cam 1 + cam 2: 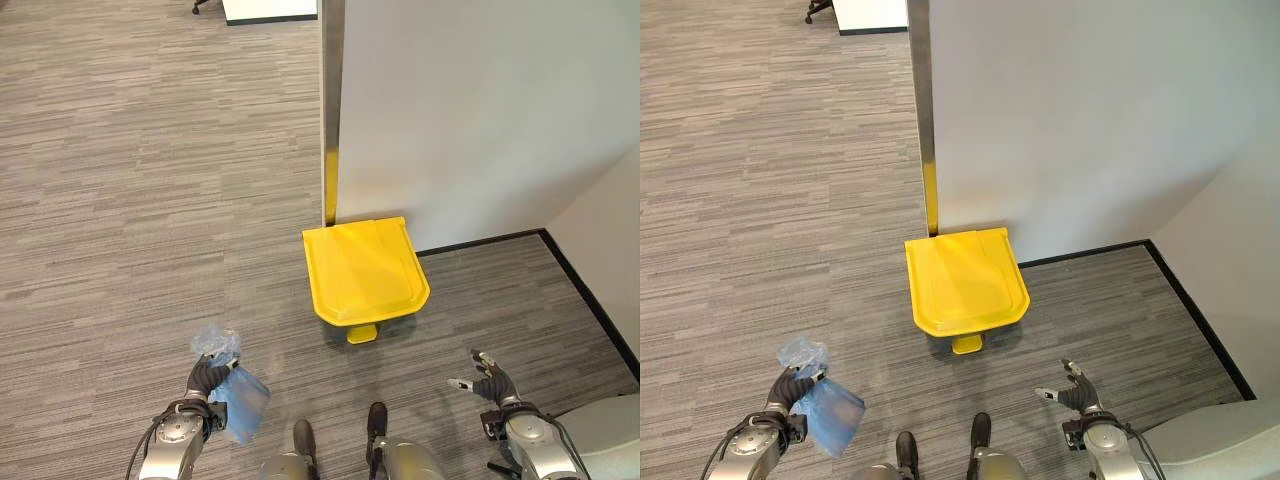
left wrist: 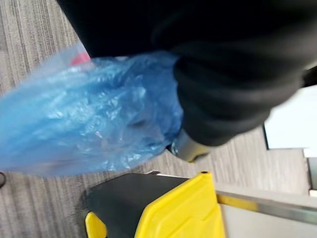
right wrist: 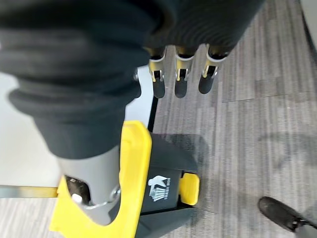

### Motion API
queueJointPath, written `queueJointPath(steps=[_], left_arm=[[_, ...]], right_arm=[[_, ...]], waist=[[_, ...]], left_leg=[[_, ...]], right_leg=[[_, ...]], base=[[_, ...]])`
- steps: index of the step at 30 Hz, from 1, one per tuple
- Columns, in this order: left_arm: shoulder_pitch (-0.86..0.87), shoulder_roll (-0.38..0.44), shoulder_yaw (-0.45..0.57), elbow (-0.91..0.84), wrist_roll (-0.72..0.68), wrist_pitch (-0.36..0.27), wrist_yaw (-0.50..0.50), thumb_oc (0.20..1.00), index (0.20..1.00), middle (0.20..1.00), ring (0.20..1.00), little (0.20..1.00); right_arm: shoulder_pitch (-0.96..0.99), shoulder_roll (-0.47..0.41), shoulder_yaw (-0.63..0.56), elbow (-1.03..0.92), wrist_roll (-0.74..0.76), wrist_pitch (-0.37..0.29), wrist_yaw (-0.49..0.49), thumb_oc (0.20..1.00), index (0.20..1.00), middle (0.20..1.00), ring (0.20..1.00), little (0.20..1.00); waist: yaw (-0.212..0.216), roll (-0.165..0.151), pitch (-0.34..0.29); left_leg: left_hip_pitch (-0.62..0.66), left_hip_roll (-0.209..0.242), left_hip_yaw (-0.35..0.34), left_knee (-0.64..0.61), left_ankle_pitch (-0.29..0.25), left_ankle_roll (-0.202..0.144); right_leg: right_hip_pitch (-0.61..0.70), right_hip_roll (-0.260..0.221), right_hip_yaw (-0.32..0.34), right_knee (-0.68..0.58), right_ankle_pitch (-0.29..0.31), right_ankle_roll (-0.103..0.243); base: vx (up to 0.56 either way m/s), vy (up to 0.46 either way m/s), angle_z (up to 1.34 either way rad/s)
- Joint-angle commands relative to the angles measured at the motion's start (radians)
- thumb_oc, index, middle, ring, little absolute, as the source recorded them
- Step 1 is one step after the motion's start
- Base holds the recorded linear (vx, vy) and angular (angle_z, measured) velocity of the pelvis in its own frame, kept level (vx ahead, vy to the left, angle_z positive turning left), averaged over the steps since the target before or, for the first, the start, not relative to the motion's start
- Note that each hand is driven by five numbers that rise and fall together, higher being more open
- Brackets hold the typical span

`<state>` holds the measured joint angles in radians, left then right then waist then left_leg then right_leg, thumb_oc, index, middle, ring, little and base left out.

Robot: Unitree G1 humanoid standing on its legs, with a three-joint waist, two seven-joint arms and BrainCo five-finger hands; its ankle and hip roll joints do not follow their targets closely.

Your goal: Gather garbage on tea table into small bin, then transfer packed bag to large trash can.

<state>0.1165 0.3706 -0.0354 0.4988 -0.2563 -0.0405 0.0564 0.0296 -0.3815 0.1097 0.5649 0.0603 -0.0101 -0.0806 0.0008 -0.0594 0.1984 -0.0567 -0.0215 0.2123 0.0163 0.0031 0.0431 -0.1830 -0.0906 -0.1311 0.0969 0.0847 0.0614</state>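
A blue plastic garbage bag [image 1: 238, 400] hangs from my left hand [image 1: 205, 378], whose fingers are curled round its gathered neck at the lower left. In the left wrist view the bag [image 2: 89, 119] bulges beside the dark cover. The large trash can [image 1: 365, 270], dark with a closed yellow lid and a yellow foot pedal [image 1: 361, 334], stands against the wall ahead, to the right of the bag. My right hand [image 1: 487, 380] hovers low at the right with straight fingers [image 3: 180, 82] and holds nothing.
A grey wall [image 1: 480, 110] with a metal corner post [image 1: 331, 110] rises right behind the can. A black skirting [image 1: 590, 295] runs along the side wall at the right. Open grey carpet [image 1: 130, 200] spreads to the left.
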Motion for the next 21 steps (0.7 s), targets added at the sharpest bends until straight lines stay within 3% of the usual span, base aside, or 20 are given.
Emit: queueJointPath(steps=[1, 4, 5, 8, 12, 17, 19, 20, 21], left_arm=[[-0.007, 0.065, 0.04, -0.061, 0.002, -0.048, 0.014, 0.2, 0.2, 0.2, 0.2, 0.2], [-0.008, 0.064, 0.042, -0.058, 0.0, -0.049, 0.017, 0.2, 0.2, 0.2, 0.2, 0.2], [-0.011, 0.065, 0.043, -0.057, -0.001, -0.049, 0.02, 0.2, 0.2, 0.2, 0.2, 0.2], [-0.02, 0.062, 0.039, -0.055, -0.003, -0.053, 0.023, 0.2, 0.2, 0.2, 0.2, 0.2], [-0.037, 0.057, 0.031, -0.047, -0.005, -0.059, 0.021, 0.2, 0.2, 0.2, 0.2, 0.2], [-0.063, 0.049, 0.01, -0.038, 0.003, -0.063, 0.011, 0.2, 0.2, 0.2, 0.2, 0.2], [-0.071, 0.042, 0.002, -0.027, 0.0, -0.062, 0.013, 0.2, 0.2, 0.2, 0.2, 0.2], [-0.066, 0.039, 0.001, -0.023, -0.002, -0.061, 0.013, 0.2, 0.2, 0.2, 0.2, 0.2], [-0.066, 0.039, 0.001, -0.023, -0.002, -0.061, 0.013, 0.2, 0.2, 0.2, 0.2, 0.2]], right_arm=[[-0.039, 0.01, 0.025, -0.04, 0.023, -0.021, -0.004, 1.0, 1.0, 1.0, 1.0, 1.0], [-0.039, 0.011, 0.031, -0.043, 0.024, -0.02, 0.0, 1.0, 1.0, 1.0, 1.0, 1.0], [-0.045, 0.006, 0.035, -0.048, 0.024, -0.019, -0.001, 1.0, 1.0, 1.0, 1.0, 1.0], [-0.048, -0.001, 0.033, -0.053, 0.027, -0.02, -0.005, 1.0, 1.0, 1.0, 1.0, 1.0], [-0.038, -0.012, 0.022, -0.057, 0.029, -0.018, -0.011, 1.0, 1.0, 1.0, 1.0, 1.0], [-0.004, -0.028, -0.019, -0.052, 0.042, -0.021, -0.019, 1.0, 1.0, 1.0, 1.0, 1.0], [-0.003, -0.035, -0.029, -0.043, 0.049, -0.022, -0.022, 1.0, 1.0, 1.0, 1.0, 1.0], [-0.001, -0.046, -0.041, -0.043, 0.052, -0.025, -0.029, 1.0, 1.0, 1.0, 1.0, 1.0], [-0.001, -0.046, -0.041, -0.043, 0.052, -0.025, -0.029, 1.0, 1.0, 1.0, 1.0, 1.0]], waist=[[0.02, -0.023, 0.034], [0.017, -0.019, 0.044], [0.011, -0.013, 0.053], [-0.014, -0.007, 0.066], [-0.047, 0.003, 0.076], [-0.083, -0.006, 0.061], [-0.095, -0.001, 0.047], [-0.104, 0.008, 0.034], [-0.104, 0.009, 0.034]], left_leg=[[-0.01, -0.037, -0.114, 0.14, -0.178, -0.008], [0.02, -0.047, -0.115, 0.137, -0.196, 0.0], [0.053, -0.059, -0.118, 0.127, -0.213, 0.005], [0.11, -0.082, -0.137, 0.111, -0.242, 0.008], [0.152, -0.088, -0.18, 0.116, -0.273, -0.004], [0.202, -0.113, -0.271, 0.149, -0.339, -0.031], [0.201, -0.089, -0.273, 0.171, -0.359, -0.048], [0.204, -0.052, -0.269, 0.177, -0.353, -0.063], [0.204, -0.052, -0.269, 0.177, -0.354, -0.063]], right_leg=[[0.011, -0.034, 0.057, 0.166, -0.134, 0.088], [-0.037, -0.031, 0.053, 0.207, -0.11, 0.088], [-0.097, -0.034, 0.033, 0.194, -0.073, 0.085], [-0.175, -0.029, -0.002, 0.099, -0.026, 0.093], [-0.203, -0.017, -0.024, -0.025, -0.008, 0.111], [-0.206, -0.036, 0.036, -0.066, 0.052, 0.105], [-0.21, -0.049, 0.026, -0.037, 0.062, 0.095], [-0.217, -0.045, 0.012, -0.001, 0.051, 0.087], [-0.217, -0.044, 0.012, -0.001, 0.051, 0.087]], base=[[0.08, 0.22, -0.32], [0.15, 0.11, 0.0], [0.17, 0.064, -0.09], [0.24, 0.052, -0.17], [0.24, -0.016, 0.41], [0.28, -0.107, 0.69], [0.29, -0.183, 0.72], [0.24, -0.167, 0.62], [0.19, -0.152, 0.45]])
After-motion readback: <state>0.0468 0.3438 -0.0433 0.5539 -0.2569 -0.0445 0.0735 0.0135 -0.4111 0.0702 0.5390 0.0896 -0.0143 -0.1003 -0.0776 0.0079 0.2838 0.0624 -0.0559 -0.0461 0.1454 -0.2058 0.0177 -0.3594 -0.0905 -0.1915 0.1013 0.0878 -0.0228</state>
